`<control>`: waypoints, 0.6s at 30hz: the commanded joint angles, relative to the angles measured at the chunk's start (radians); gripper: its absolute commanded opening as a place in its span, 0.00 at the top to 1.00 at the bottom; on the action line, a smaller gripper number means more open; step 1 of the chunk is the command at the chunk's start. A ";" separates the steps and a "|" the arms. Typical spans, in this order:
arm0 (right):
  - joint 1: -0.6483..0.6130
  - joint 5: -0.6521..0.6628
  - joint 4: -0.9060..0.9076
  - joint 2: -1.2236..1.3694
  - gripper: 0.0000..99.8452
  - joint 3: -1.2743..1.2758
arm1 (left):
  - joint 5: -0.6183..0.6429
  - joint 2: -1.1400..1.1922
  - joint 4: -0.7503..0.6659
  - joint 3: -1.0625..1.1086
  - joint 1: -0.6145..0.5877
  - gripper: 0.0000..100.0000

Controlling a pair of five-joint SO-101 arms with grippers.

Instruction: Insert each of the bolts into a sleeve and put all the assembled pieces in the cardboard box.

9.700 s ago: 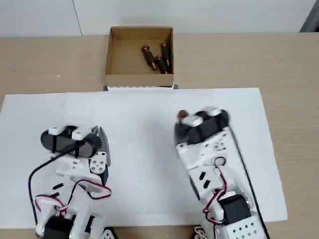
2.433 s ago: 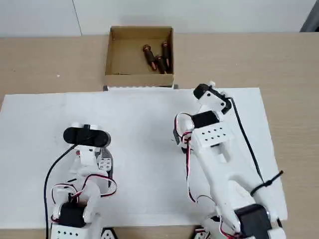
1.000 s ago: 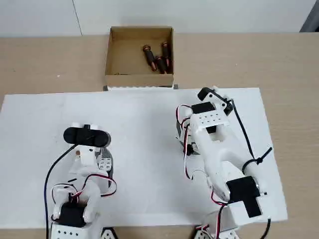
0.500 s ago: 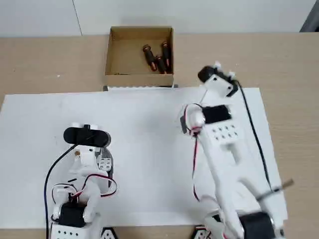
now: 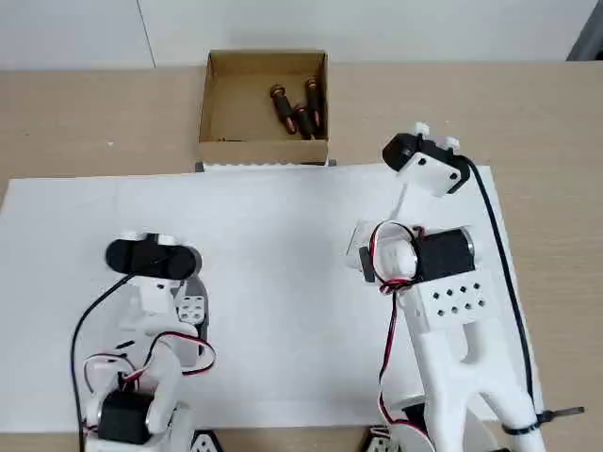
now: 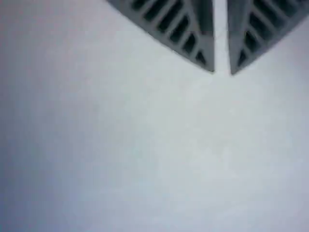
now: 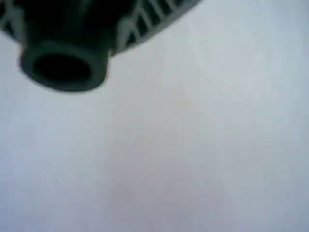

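From above, the cardboard box [image 5: 267, 151] sits on the worktop [image 5: 94, 113] past the paper sheet [image 5: 273, 245], with assembled pieces [image 5: 297, 105] inside. The right arm [image 5: 443, 301] is the nearer one, and the box lies ahead of it and to its left.

At the left wrist, the left hand [image 6: 221, 71] has its fingers almost together on nothing.

At the right wrist, the right hand [image 7: 111, 34] seems clamped on a dark sleeve [image 7: 63, 67], whose bore faces the camera.

left gripper [image 6: 221, 72] nearly closed, pointing down | right gripper [image 7: 89, 41] apparently clamping sleeve [image 7: 63, 67]
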 commanded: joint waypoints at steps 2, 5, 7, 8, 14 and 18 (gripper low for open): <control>0.007 0.006 0.012 -0.036 1.00 -0.026 | -0.015 0.110 0.026 -0.120 -0.005 0.99; 0.007 -0.018 0.012 -0.036 1.00 -0.025 | -0.005 0.273 0.018 -0.217 -0.005 0.99; 0.007 -0.041 0.012 -0.028 1.00 -0.025 | 0.034 0.404 0.018 -0.297 -0.005 0.99; 0.007 -0.049 0.012 -0.027 1.00 -0.023 | 0.043 0.468 0.025 -0.337 -0.005 0.99; 0.025 -0.051 0.013 -0.027 1.00 -0.023 | 0.044 0.853 0.112 -0.605 -0.006 0.99; 0.099 -0.048 0.013 -0.027 1.00 -0.021 | 0.043 1.042 0.199 -0.757 -0.006 0.99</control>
